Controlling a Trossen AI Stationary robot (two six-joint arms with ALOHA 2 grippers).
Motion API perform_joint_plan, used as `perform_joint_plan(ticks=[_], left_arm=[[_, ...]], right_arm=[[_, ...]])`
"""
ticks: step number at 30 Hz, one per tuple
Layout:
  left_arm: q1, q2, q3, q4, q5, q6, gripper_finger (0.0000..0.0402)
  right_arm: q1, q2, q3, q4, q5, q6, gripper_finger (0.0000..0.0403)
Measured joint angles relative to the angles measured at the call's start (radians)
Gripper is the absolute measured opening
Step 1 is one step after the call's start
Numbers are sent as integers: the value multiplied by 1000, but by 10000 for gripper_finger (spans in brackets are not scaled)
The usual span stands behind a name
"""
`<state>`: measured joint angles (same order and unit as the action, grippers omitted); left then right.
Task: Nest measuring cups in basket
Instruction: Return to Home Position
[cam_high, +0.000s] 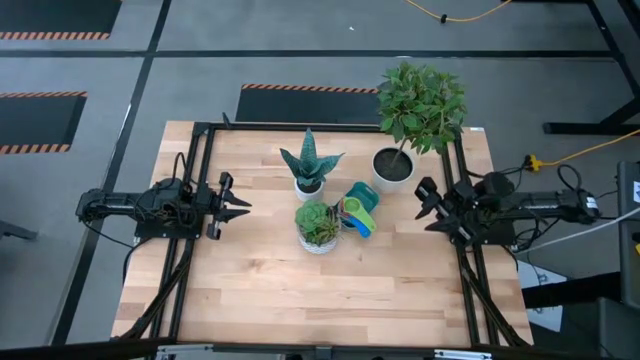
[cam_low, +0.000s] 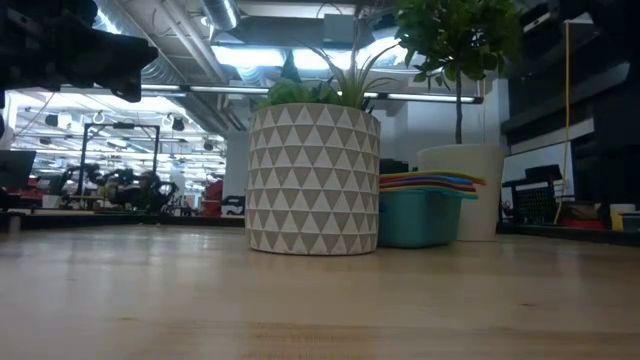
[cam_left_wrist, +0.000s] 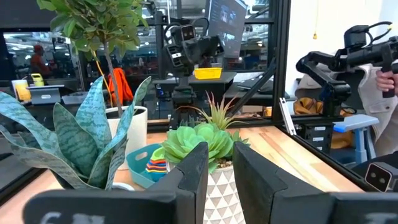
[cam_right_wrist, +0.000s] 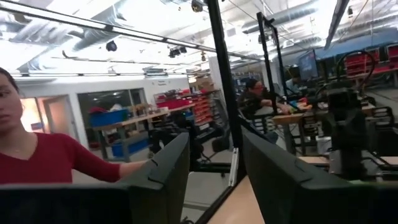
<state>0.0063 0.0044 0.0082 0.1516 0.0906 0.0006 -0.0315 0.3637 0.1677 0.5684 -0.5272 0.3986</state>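
Snake plant, succulent and leafy tree share the table.

the basket is seen in teal, with the measuring cups banded in orange, yellow, green and blue. a grey-and-white triangle pattern is borne by the succulent pot.

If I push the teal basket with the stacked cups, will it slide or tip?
The basket likely slides, not tips: it sits low and wide on the smooth table. It looks like thin plastic, so probably light. The measuring cups stick out above its rim, so a high push might shift them.
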Motion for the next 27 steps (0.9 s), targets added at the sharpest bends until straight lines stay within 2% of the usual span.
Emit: perform_joint_plan(ticks=[7, 12, 15, 20, 27], left_arm=[[0, 0, 0, -1, 0, 0, 69], [0, 0, 0, -1, 0, 1, 69], [0, 0, 0, -2, 0, 1, 69], [0, 0, 0, -2, 0, 3, 69], [0, 0, 0, -2, 0, 8, 69]], right_arm=[[32, -14, 0, -15, 36, -74, 156], [14, -97, 1, -64, -4, -89, 156], [-6, -179, 17, -188, 13, -96, 156], [-18, -298, 58, -422, 99, -141, 156], [-18, -363, 60, -546, 173, -245, 156]])
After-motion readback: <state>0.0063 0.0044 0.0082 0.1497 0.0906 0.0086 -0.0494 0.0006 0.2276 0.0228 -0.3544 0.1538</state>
